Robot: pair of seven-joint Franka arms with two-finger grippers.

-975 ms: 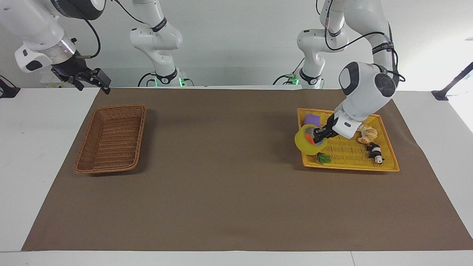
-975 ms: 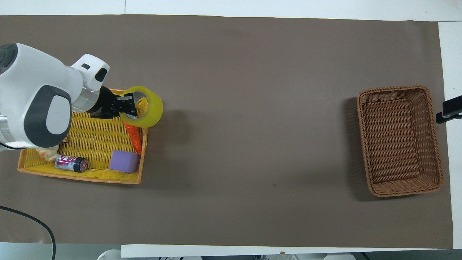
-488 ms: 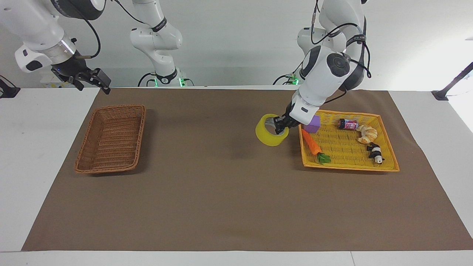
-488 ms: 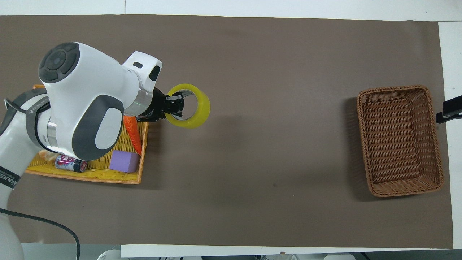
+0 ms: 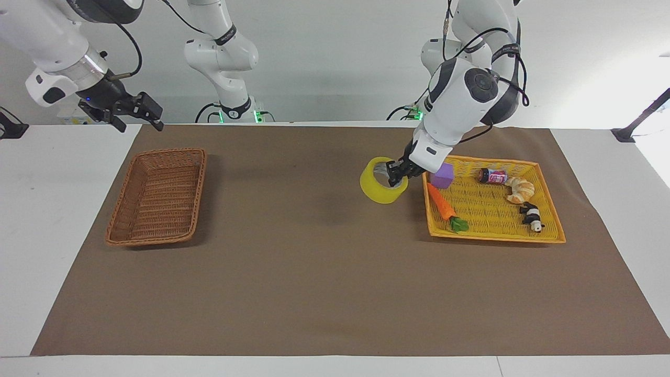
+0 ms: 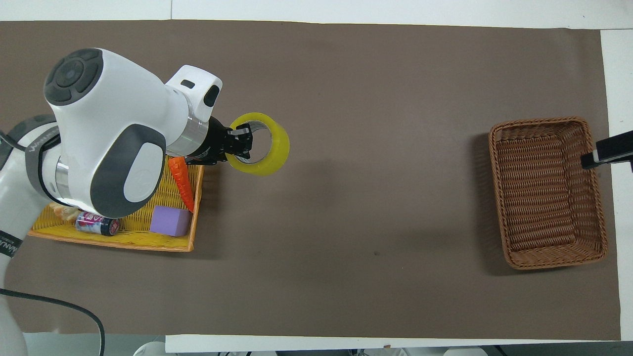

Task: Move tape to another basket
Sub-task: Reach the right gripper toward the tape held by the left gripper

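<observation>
Counter (image 5: 314, 272): brown mat. Basket (image 5: 157, 196), wicker, at my right arm's end. Yellow tray (image 5: 492, 209), at my left arm's end: carrot (image 5: 442, 204), purple block (image 5: 444, 175). Tape (image 5: 382, 180): in the air over the mat beside the tray, my left gripper (image 5: 396, 175) fingers clamped on its wall. Right gripper (image 5: 133, 110): over the counter by the basket's edge; fingers open.

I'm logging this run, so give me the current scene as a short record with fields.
tape: yellow roll, held in the air over the brown mat, just outside the yellow tray
left pincer: shut on the roll's wall
right pincer: moving in near the wicker basket's end
basket: nothing in it
tray: holds carrot, purple block
</observation>
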